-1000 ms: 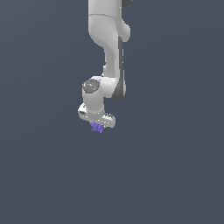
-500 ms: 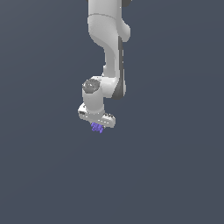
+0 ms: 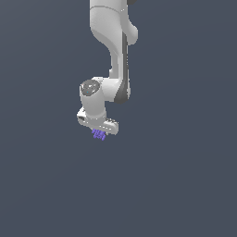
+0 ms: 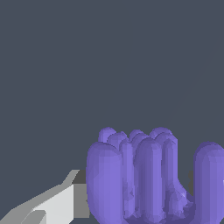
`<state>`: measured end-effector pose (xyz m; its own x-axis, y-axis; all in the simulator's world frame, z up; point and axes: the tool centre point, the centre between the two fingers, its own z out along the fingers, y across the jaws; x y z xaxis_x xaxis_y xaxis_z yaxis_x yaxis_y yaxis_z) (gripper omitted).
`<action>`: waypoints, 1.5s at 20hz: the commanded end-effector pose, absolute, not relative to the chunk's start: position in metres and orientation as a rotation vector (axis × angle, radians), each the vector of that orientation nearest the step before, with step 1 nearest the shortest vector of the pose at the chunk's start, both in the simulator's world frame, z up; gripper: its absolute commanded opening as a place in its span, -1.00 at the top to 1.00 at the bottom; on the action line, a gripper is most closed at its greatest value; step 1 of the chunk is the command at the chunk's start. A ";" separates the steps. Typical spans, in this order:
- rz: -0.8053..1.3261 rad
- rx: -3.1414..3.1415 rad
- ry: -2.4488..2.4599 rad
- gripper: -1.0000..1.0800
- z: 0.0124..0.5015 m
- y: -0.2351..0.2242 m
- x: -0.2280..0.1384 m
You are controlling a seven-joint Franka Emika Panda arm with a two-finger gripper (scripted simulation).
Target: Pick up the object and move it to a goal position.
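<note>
The object (image 3: 99, 134) is a tiny violet-purple lumpy thing with short prongs. In the exterior view it sits right under the white gripper (image 3: 98, 132), between its short fingers. In the wrist view the object (image 4: 144, 175) fills much of the picture, with one grey-white finger (image 4: 57, 203) pressed against its side; the other finger is hidden behind it. The gripper is shut on the object and holds it in the air under the white arm (image 3: 113, 55).
Only a plain dark grey-blue background (image 3: 185, 176) shows around the arm. No table edge, container or goal marker shows in either view.
</note>
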<state>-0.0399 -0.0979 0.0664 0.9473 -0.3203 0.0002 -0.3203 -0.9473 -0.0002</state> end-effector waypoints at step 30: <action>0.000 -3.100 0.510 1.00 0.255 -0.221 0.058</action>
<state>0.0555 -0.2188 0.2509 0.9471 -0.3209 0.0008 -0.3209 -0.9471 0.0005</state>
